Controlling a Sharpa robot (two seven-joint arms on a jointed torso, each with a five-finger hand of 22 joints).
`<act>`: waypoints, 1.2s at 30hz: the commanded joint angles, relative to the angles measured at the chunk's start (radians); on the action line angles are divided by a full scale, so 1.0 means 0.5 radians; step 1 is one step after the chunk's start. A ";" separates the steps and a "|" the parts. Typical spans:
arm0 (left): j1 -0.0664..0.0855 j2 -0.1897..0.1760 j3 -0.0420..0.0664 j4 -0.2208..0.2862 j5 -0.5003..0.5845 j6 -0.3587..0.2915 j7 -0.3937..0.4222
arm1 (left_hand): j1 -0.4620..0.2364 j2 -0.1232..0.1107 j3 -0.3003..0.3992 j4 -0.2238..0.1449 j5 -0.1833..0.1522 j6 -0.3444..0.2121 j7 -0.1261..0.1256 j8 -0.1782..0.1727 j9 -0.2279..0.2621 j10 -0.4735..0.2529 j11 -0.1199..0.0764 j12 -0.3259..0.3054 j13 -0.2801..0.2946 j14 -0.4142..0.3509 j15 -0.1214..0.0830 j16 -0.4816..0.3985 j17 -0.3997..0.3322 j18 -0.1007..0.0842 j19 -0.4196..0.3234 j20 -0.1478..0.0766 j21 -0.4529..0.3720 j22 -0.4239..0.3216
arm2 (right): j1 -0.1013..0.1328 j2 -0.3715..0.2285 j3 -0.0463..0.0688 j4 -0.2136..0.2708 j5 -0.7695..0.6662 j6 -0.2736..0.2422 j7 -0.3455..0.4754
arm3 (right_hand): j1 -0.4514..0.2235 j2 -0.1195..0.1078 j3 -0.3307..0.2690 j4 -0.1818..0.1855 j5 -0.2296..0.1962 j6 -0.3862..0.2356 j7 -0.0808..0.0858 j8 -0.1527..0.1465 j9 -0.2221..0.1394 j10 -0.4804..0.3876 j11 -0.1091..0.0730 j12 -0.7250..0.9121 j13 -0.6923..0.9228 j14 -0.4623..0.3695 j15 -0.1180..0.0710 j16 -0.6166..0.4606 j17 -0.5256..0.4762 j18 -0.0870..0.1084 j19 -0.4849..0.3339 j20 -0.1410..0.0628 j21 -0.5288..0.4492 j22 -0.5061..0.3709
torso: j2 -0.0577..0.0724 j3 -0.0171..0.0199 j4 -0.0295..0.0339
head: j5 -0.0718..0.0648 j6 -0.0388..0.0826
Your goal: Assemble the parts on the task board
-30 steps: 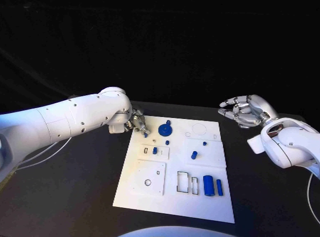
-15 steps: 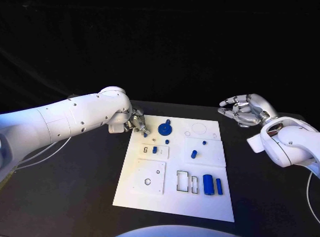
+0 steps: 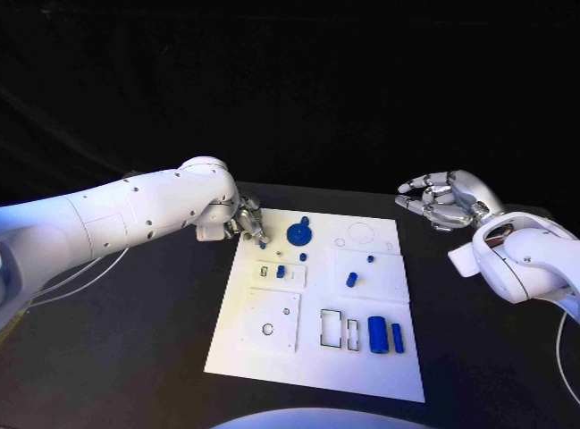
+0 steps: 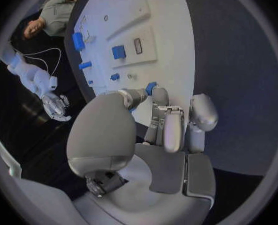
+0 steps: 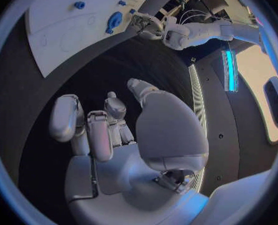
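My left hand [image 3: 247, 222] pinches a small blue part [image 4: 151, 88] at the board's [image 3: 309, 357] corner — next, seat it; right hand [image 3: 444, 201] idles, fingers loosely spread.

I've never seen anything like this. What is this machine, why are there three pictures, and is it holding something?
It is a robot with two white arms, each ending in a silver hand with fingers. The square picture comes from a camera on its head, looking down at a black table. The two round ones come from cameras at its wrists, looking out over each hand, so straight edges look bent.

On the table lies a white task board with small blue parts: a round disc, little blocks, and two upright bars near the front.

The left hand is at the board's far corner, pinching a small blue part between fingertips. The right hand hovers off to the side of the board, fingers apart, holding nothing.
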 commanded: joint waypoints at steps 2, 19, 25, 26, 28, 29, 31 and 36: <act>-0.014 0.002 -0.009 -0.002 -0.014 0.052 -0.016 | -0.003 0.008 0.265 -0.247 0.073 -0.021 0.006 0.021 0.010 -0.009 0.015 -0.011 -0.013 0.083 0.002 0.004 0.062 -0.008 -0.014 0.001 0.015 0.006 | -0.001 0.000 0.000 0.003 -0.009 0.022 0.007 | 0.012 0.000 0.000 0.009 0.010 -0.016 -0.003 0.012 -0.003 0.009 -0.007 0.006 -0.001 0.089 -0.017 -0.006 0.065 0.033 -0.009 -0.003 -0.011 0.000 | 0.000 -0.0001 0.000 | 0.000 -0.002; -0.014 -0.003 -0.012 -0.006 0.064 -0.041 -0.002 | -0.111 -0.036 0.388 -0.441 0.402 0.051 -0.004 0.042 0.030 0.097 0.000 0.091 0.128 0.089 -0.010 0.012 0.077 -0.024 0.042 -0.008 0.086 0.114 | -0.001 -0.001 0.000 0.004 -0.009 0.023 0.008 | 0.012 0.000 0.000 0.009 0.010 -0.016 -0.003 0.012 -0.003 0.009 -0.007 0.006 -0.001 0.089 -0.017 -0.006 0.065 0.033 -0.009 -0.003 -0.011 0.000 | -0.002 0.0017 0.001 | 0.008 -0.005; -0.014 -0.017 -0.014 -0.006 0.153 -0.113 0.012 | -0.147 -0.062 0.390 -0.489 0.582 0.097 -0.015 0.026 0.041 0.140 -0.011 0.123 0.180 0.091 -0.020 0.013 0.079 -0.034 0.069 -0.018 0.121 0.169 | -0.001 -0.002 0.000 0.004 -0.008 0.024 0.008 | 0.010 -0.001 -0.001 0.013 0.011 -0.017 -0.003 0.016 -0.003 0.011 -0.007 0.009 0.000 0.089 -0.017 -0.006 0.066 0.033 -0.010 -0.004 -0.013 -0.001 | -0.002 0.0010 0.000 | 0.007 -0.003; -0.015 -0.022 -0.014 -0.002 0.170 -0.127 0.014 | -0.150 -0.065 0.389 -0.495 0.595 0.102 -0.017 0.024 0.043 0.143 -0.012 0.125 0.184 0.091 -0.021 0.013 0.079 -0.035 0.072 -0.019 0.125 0.175 | -0.001 -0.002 0.000 0.004 -0.008 0.024 0.009 | 0.009 -0.001 -0.001 0.014 0.011 -0.017 -0.003 0.016 -0.003 0.012 -0.007 0.010 0.000 0.089 -0.017 -0.006 0.066 0.033 -0.010 -0.004 -0.014 -0.001 | -0.002 0.0010 0.000 | 0.007 -0.003; -0.017 -0.036 -0.014 0.012 0.195 -0.155 0.019 | -0.153 -0.070 0.387 -0.503 0.611 0.110 -0.019 0.021 0.044 0.151 -0.014 0.132 0.196 0.091 -0.022 0.013 0.080 -0.036 0.073 -0.020 0.128 0.179 | -0.001 -0.002 0.000 0.004 -0.008 0.024 0.009 | 0.009 -0.001 -0.001 0.014 0.011 -0.017 -0.003 0.016 -0.003 0.012 -0.007 0.010 0.000 0.089 -0.017 -0.006 0.066 0.033 -0.010 -0.004 -0.014 -0.001 | -0.002 0.0005 0.000 | 0.007 -0.002; -0.018 -0.043 -0.014 0.020 0.205 -0.168 0.022 | -0.153 -0.070 0.387 -0.503 0.612 0.111 -0.019 0.021 0.044 0.151 -0.014 0.132 0.196 0.091 -0.023 0.013 0.080 -0.036 0.073 -0.021 0.128 0.179 | -0.001 -0.002 0.000 0.004 -0.008 0.024 0.009 | 0.009 -0.001 -0.001 0.014 0.011 -0.017 -0.003 0.016 -0.003 0.012 -0.007 0.010 0.000 0.089 -0.017 -0.006 0.066 0.033 -0.010 -0.004 -0.014 -0.001 | -0.002 0.0005 0.000 | 0.007 -0.002; -0.019 -0.065 -0.013 0.044 0.229 -0.197 0.029 | -0.155 -0.073 0.386 -0.508 0.622 0.117 -0.021 0.019 0.045 0.158 -0.016 0.138 0.205 0.092 -0.024 0.013 0.080 -0.036 0.074 -0.021 0.130 0.182 | -0.002 -0.002 0.000 0.004 -0.008 0.024 0.010 | 0.009 -0.001 -0.001 0.015 0.012 -0.017 -0.003 0.017 -0.003 0.013 -0.007 0.011 0.001 0.090 -0.017 -0.006 0.067 0.033 -0.009 -0.004 -0.013 0.000 | -0.001 0.0001 -0.001 | 0.008 0.001; -0.021 -0.129 -0.004 0.126 0.262 -0.267 0.056 | -0.158 -0.078 0.385 -0.517 0.638 0.129 -0.024 0.014 0.047 0.169 -0.019 0.146 0.219 0.092 -0.025 0.013 0.081 -0.037 0.078 -0.023 0.136 0.189 | -0.003 -0.005 0.000 0.003 -0.007 0.022 0.011 | 0.009 -0.001 -0.001 0.015 0.012 -0.017 -0.003 0.017 -0.003 0.013 -0.007 0.011 0.001 0.090 -0.017 -0.006 0.067 0.033 -0.009 -0.004 -0.013 0.000 | -0.002 -0.0008 0.001 | 0.005 -0.003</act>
